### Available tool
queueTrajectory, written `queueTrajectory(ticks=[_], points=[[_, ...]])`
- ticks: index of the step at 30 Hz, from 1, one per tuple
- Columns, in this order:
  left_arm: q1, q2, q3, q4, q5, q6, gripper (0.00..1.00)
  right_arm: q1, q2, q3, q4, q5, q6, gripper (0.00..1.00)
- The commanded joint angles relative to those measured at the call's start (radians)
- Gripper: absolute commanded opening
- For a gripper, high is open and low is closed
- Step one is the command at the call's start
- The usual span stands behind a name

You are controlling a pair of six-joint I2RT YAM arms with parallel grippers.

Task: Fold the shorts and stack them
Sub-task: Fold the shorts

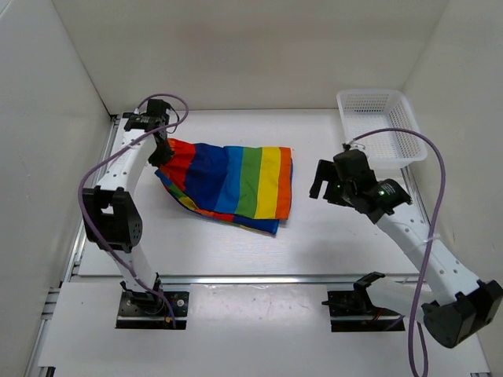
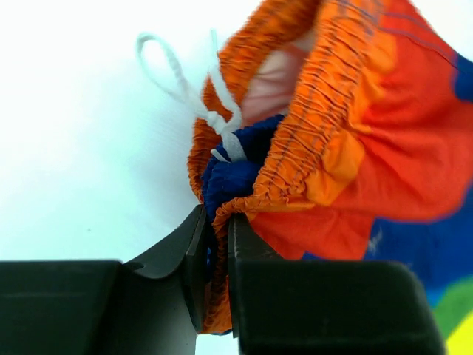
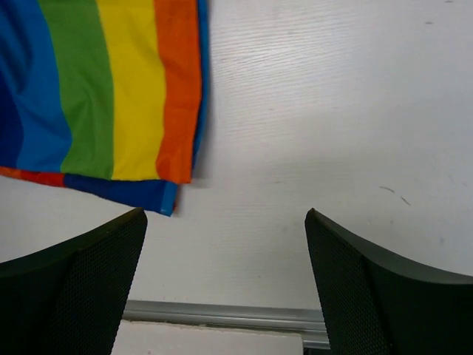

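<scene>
The rainbow-striped shorts [image 1: 236,182] lie on the white table, left of centre, with the stripes running red, blue, green, yellow, orange from left to right. My left gripper [image 1: 163,151] is shut on the shorts' orange elastic waistband [image 2: 295,148] at their left end; the white drawstring [image 2: 194,96] hangs beside it. My right gripper [image 1: 324,182] is open and empty, hovering to the right of the shorts; its view shows the shorts' right edge [image 3: 126,96] above its fingers [image 3: 81,288].
A white mesh basket [image 1: 380,126] stands at the back right. White walls close in the table on three sides. A metal rail [image 1: 259,278] runs along the table's near edge.
</scene>
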Motion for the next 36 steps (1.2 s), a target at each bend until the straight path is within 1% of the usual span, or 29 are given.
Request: queueTrajectory(ticks=[1, 2, 3, 4, 6, 9, 10, 11, 12, 13, 16, 17, 18, 20, 21, 22, 23, 24, 25, 27, 28, 29, 30, 31, 32, 33, 35, 36], points=[[-0.077, -0.082, 0.030, -0.060, -0.075, 0.029, 0.10, -0.002, 0.091, 0.040, 0.061, -0.155, -0.063, 0.92], [-0.088, -0.082, 0.030, -0.069, -0.084, 0.029, 0.10, -0.002, 0.123, 0.031, 0.115, -0.213, -0.072, 0.89], [-0.106, -0.093, 0.019, -0.069, -0.084, 0.020, 0.10, -0.002, 0.194, 0.031, 0.137, -0.303, -0.072, 0.87], [-0.106, -0.093, 0.019, -0.069, -0.084, 0.020, 0.10, -0.002, 0.230, 0.031, 0.159, -0.338, -0.063, 0.81], [-0.119, -0.103, 0.010, -0.080, -0.097, 0.020, 0.10, -0.002, 0.328, 0.022, 0.226, -0.370, -0.054, 0.79], [-0.128, -0.103, 0.010, -0.080, -0.120, 0.020, 0.10, -0.013, 0.457, 0.069, 0.295, -0.389, -0.054, 0.70], [-0.128, -0.103, 0.010, -0.080, -0.120, 0.020, 0.10, -0.013, 0.494, 0.089, 0.296, -0.389, -0.054, 0.62], [-0.128, -0.103, 0.010, -0.089, -0.129, 0.020, 0.10, -0.027, 0.566, 0.137, 0.296, -0.379, -0.054, 0.56], [-0.128, -0.093, 0.010, -0.089, -0.129, 0.020, 0.10, -0.041, 0.597, 0.157, 0.296, -0.379, -0.063, 0.51], [-0.128, -0.093, 0.010, -0.100, -0.129, 0.020, 0.10, -0.041, 0.649, 0.180, 0.296, -0.379, -0.063, 0.39], [-0.128, -0.070, 0.010, -0.109, -0.140, 0.020, 0.10, -0.041, 0.715, 0.290, 0.296, -0.416, -0.084, 0.16], [-0.128, -0.070, 0.010, -0.109, -0.140, 0.020, 0.10, -0.027, 0.726, 0.324, 0.296, -0.450, -0.084, 0.14], [-0.128, -0.058, 0.010, -0.109, -0.140, 0.020, 0.10, 0.013, 0.738, 0.402, 0.286, -0.459, -0.109, 0.14], [-0.128, -0.041, 0.001, -0.118, -0.149, 0.008, 0.10, 0.060, 0.808, 0.502, 0.256, -0.459, -0.129, 0.14], [-0.119, -0.025, -0.010, -0.127, -0.149, -0.006, 0.10, 0.103, 0.842, 0.555, 0.239, -0.471, -0.129, 0.14], [-0.119, -0.025, -0.010, -0.127, -0.138, -0.006, 0.10, 0.120, 0.911, 0.656, 0.227, -0.491, -0.140, 0.14], [-0.110, -0.016, -0.021, -0.118, -0.115, -0.006, 0.10, 0.145, 0.946, 0.701, 0.226, -0.507, -0.140, 0.14], [-0.110, -0.016, -0.021, -0.118, -0.104, -0.006, 0.10, 0.154, 0.985, 0.746, 0.226, -0.523, -0.128, 0.14], [-0.110, -0.016, -0.021, -0.118, -0.094, -0.006, 0.10, 0.154, 1.063, 0.837, 0.226, -0.545, -0.109, 0.14], [-0.100, -0.016, -0.009, -0.118, -0.054, -0.015, 0.10, 0.177, 1.146, 0.930, 0.226, -0.612, -0.086, 0.14], [-0.100, -0.016, -0.008, -0.118, -0.043, -0.015, 0.10, 0.177, 1.225, 0.971, 0.226, -0.626, -0.077, 0.14], [-0.100, -0.016, 0.024, -0.118, -0.022, -0.015, 0.10, 0.192, 1.264, 1.051, 0.226, -0.626, -0.060, 0.14], [-0.100, -0.016, 0.039, -0.127, -0.022, -0.015, 0.10, 0.208, 1.302, 1.089, 0.226, -0.638, -0.051, 0.14], [-0.100, -0.016, 0.053, -0.145, -0.008, -0.015, 0.10, 0.208, 1.379, 1.128, 0.226, -0.639, -0.042, 0.12], [-0.100, -0.016, 0.080, -0.155, -0.008, -0.006, 0.10, 0.220, 1.414, 1.201, 0.226, -0.649, -0.019, 0.12], [-0.100, -0.016, 0.091, -0.155, 0.006, -0.006, 0.10, 0.229, 1.475, 1.232, 0.226, -0.660, -0.008, 0.12], [-0.100, -0.016, 0.101, -0.181, 0.034, 0.003, 0.10, 0.229, 1.519, 1.295, 0.226, -0.660, 0.011, 0.11], [-0.090, -0.025, 0.114, -0.181, 0.069, 0.003, 0.10, 0.229, 1.540, 1.295, 0.226, -0.637, 0.021, 0.10]])
